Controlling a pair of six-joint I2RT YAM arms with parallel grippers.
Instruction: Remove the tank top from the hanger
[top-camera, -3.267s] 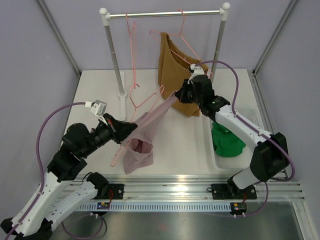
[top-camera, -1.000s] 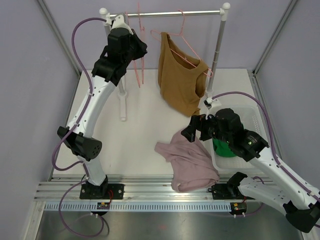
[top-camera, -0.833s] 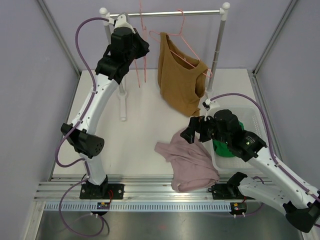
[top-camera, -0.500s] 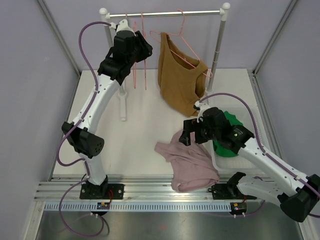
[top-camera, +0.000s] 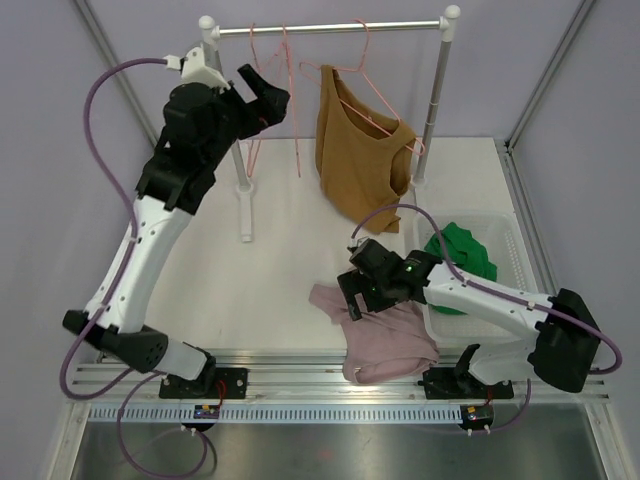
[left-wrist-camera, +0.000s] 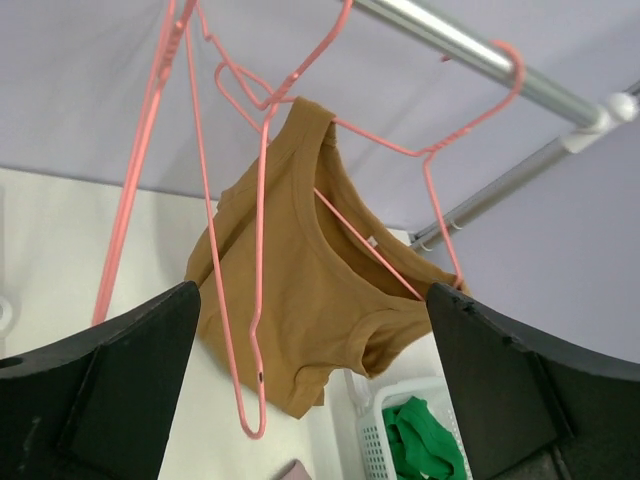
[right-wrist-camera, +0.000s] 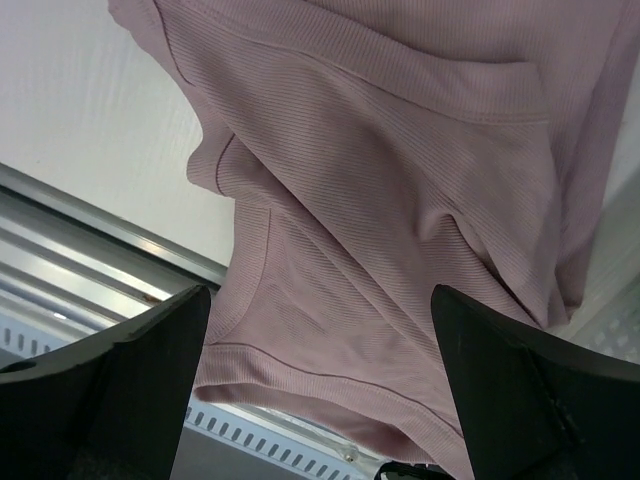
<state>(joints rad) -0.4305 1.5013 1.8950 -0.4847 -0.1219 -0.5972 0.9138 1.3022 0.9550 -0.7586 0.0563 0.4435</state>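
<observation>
Pink tank top (top-camera: 390, 335) is off its hanger, crumpled at the tabletop (top-camera: 290, 250) front edge with its hem over the frame. It could slide off. Right pincer (top-camera: 350, 300) is wide open just above it, gripping nothing. Left pincer (top-camera: 265, 98) is open and empty beside the bare hangers (left-wrist-camera: 122, 230); retracting could unhook one. Count: 3 hangers (2 bare), 2 tank tops, brown tank top (top-camera: 355, 160) hung.
</observation>
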